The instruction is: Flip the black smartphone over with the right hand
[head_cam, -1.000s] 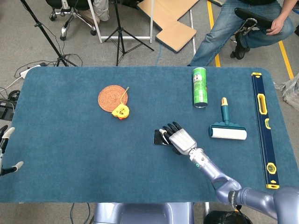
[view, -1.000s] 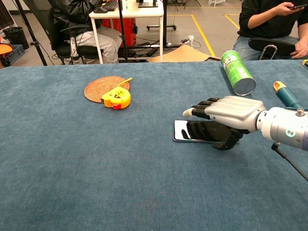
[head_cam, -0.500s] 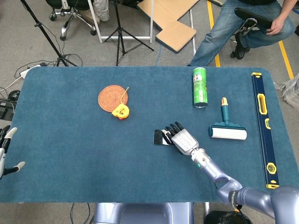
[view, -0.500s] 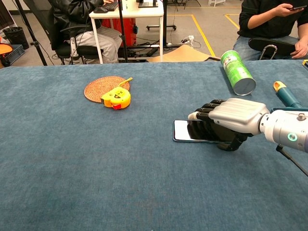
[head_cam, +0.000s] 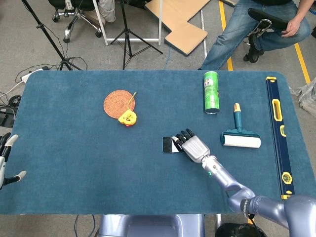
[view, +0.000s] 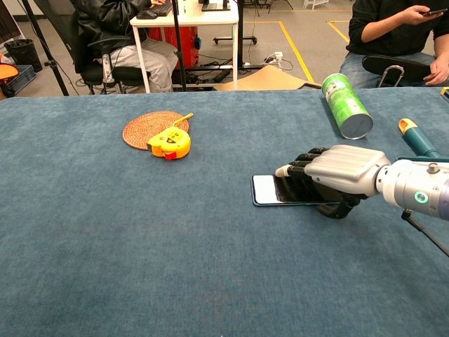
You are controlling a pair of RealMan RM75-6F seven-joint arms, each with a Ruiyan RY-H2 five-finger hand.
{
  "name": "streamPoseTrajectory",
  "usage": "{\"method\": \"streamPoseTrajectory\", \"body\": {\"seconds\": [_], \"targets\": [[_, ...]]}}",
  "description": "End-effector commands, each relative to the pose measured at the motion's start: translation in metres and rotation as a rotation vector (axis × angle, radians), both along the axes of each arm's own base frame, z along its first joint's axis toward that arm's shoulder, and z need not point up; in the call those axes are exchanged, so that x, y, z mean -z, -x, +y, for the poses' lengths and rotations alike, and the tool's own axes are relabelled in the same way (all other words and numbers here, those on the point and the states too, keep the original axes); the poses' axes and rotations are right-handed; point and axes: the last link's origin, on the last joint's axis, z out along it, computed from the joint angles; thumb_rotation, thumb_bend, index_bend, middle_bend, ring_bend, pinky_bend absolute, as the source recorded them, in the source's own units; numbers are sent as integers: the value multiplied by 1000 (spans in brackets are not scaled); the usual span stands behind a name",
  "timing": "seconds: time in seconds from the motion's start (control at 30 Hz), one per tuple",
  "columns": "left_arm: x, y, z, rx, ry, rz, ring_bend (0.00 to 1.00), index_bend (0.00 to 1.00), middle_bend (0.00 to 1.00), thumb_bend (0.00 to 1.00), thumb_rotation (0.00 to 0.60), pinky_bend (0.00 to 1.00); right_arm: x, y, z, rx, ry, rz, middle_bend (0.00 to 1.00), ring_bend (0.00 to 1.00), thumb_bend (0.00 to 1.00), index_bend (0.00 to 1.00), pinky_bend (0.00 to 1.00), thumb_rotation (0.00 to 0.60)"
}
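The black smartphone (view: 270, 189) lies screen up on the blue table, near the middle; in the head view the smartphone (head_cam: 169, 144) shows only its left end. My right hand (view: 338, 179) covers its right end, fingers curled down on the top face and the thumb at the near edge, not yet gripping it. From above, the right hand (head_cam: 193, 146) hides most of the phone. My left hand (head_cam: 6, 159) hangs beside the table's left edge, fingers apart and holding nothing.
A woven coaster (head_cam: 118, 102) and a yellow tape measure (head_cam: 127, 117) lie at the back left. A green can (head_cam: 211, 92), a lint roller (head_cam: 240, 138) and a long level (head_cam: 277, 133) lie to the right. A person sits behind the table.
My right hand has slid a little to the right along the phone and lowered its fingers onto it, uncovering more of the screen. The left hand has barely shifted.
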Motion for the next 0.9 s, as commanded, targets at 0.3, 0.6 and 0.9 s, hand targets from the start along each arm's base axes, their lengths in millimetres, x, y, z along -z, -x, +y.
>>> {"method": "streamPoseTrajectory", "body": {"seconds": [0.3,0.6,0.9], "targets": [[0,0,0,-1,2,-2,0,0,0,0,600,0,0,-3,-1,9,7,-44,322,242,660,290,298,600],[0,-1,-1,3,3,-5,0,0,0,0,600,0,-9,-9,20,41,-81,-183,364,287,850,346,337,600],[-1,-3,-2,7,8,-8,0,0,0,0,600,0,-23,-19,28,250,-189,-353,380,320,877,350,371,600]]}}
